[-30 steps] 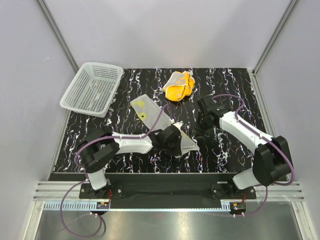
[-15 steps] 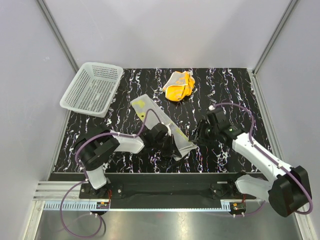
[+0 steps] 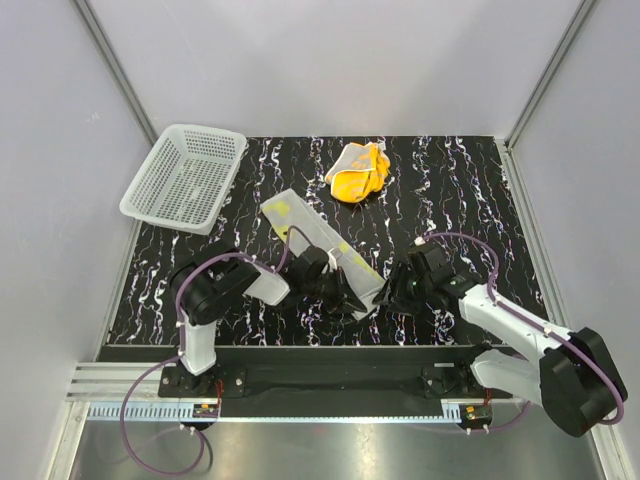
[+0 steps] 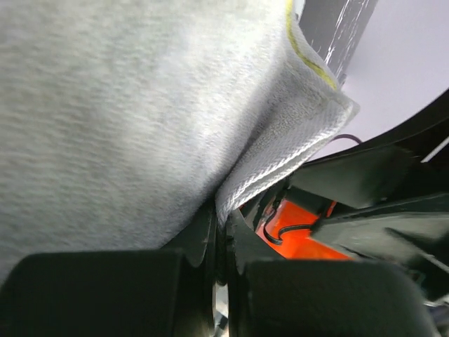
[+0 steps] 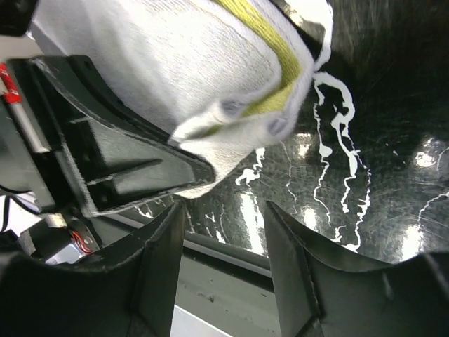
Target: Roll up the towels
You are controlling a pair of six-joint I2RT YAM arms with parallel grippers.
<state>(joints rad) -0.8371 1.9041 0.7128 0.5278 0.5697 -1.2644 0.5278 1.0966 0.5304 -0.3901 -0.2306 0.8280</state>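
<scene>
Grey towel lies mid-frame, long axis running lower right to upper left; left gripper pinches its near end; right gripper, fingers spread, has slid down to it. Yellow towel sits beyond, unmoved.

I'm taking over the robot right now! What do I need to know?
The left gripper has its fingers shut on the near end of the grey towel.
The right gripper is open at that towel's near corner, gripping nothing.
The yellow towel lies crumpled at the far side; the basket sits far left.
Done: no towel is rolled yet.
Left: roll the grey one, then the yellow one.
</scene>
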